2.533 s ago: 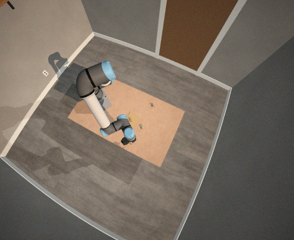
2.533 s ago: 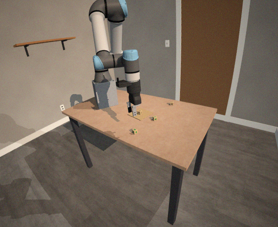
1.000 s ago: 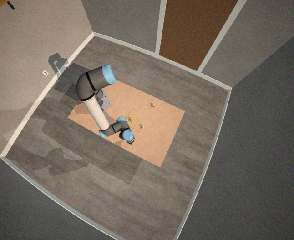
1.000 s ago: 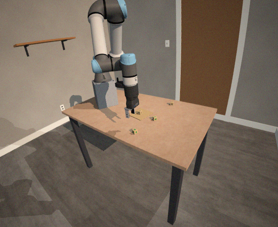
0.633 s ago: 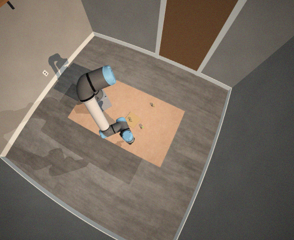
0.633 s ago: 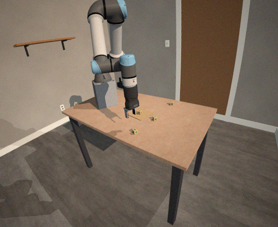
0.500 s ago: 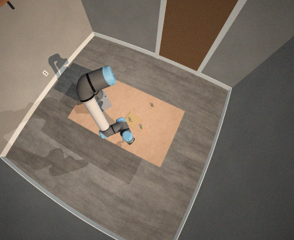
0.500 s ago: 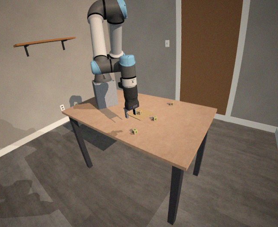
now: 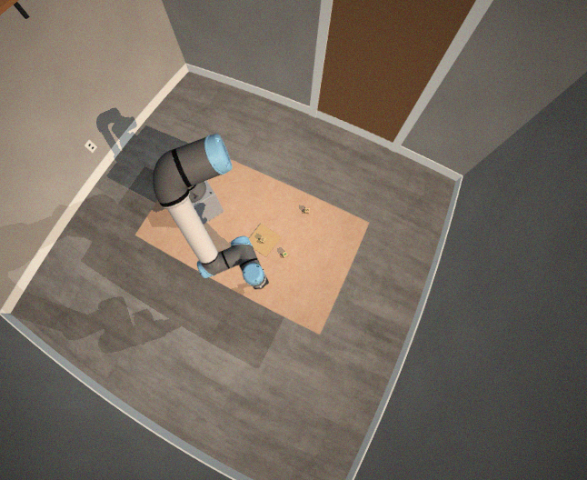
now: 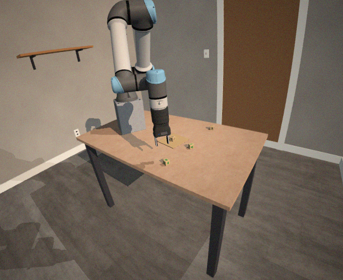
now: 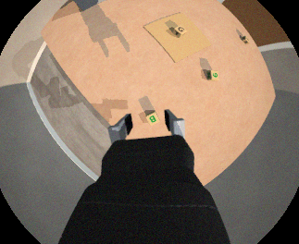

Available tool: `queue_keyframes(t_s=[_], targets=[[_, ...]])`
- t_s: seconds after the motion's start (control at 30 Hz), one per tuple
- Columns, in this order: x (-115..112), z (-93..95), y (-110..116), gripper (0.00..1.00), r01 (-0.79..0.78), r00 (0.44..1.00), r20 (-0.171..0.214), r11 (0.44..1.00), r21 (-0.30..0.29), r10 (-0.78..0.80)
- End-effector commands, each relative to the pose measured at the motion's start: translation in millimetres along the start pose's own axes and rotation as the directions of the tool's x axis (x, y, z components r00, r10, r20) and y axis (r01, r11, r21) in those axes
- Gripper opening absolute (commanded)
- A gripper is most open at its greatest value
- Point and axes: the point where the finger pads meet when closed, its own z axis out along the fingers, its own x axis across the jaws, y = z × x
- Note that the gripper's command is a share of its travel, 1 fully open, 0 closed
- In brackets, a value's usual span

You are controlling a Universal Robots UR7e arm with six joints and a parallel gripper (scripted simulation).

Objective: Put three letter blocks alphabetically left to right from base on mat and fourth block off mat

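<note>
My gripper (image 10: 161,143) (image 11: 148,118) is open and empty. It hangs above a green-lettered block (image 10: 165,162) (image 11: 152,118) near the table's front edge; in the wrist view this block shows between my fingers. In the top view my wrist hides it. The tan mat (image 9: 272,246) (image 10: 179,140) (image 11: 185,50) lies flat with one block (image 10: 172,138) (image 11: 179,30) on it. A second green-lettered block (image 9: 283,253) (image 10: 190,146) (image 11: 214,74) sits just off the mat. A further block (image 9: 304,209) (image 10: 210,127) (image 11: 241,36) lies far off toward the door side. The letters are small, but the one under my gripper looks like a B.
The blocks and mat lie on a wooden table (image 9: 309,278) (image 10: 220,168) (image 11: 245,102). The arm's grey base pedestal (image 10: 129,115) stands at the table's back left corner. The table's front edge runs close to the block under my gripper.
</note>
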Motion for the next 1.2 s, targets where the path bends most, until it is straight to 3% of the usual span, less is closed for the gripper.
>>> queue_keyframes(t_s=[0.0, 0.13, 0.63, 0.7, 1.17], targets=[[1.4, 1.6, 1.6, 1.0, -0.139, 0.99, 0.0, 0.99, -0.002, 0.139], [1.9, 2.4, 2.1, 1.0, -0.192, 0.981, 0.0, 0.981, -0.002, 0.192], [5.2, 9.4, 8.5, 1.0, -0.585, 0.811, -0.001, 0.811, -0.001, 0.585], [5.2, 9.4, 8.5, 1.0, -0.585, 0.811, -0.001, 0.811, -0.001, 0.585], [5.9, 15.4, 16.9, 1.0, -0.84, 0.543, -0.001, 0.543, -0.001, 0.84]])
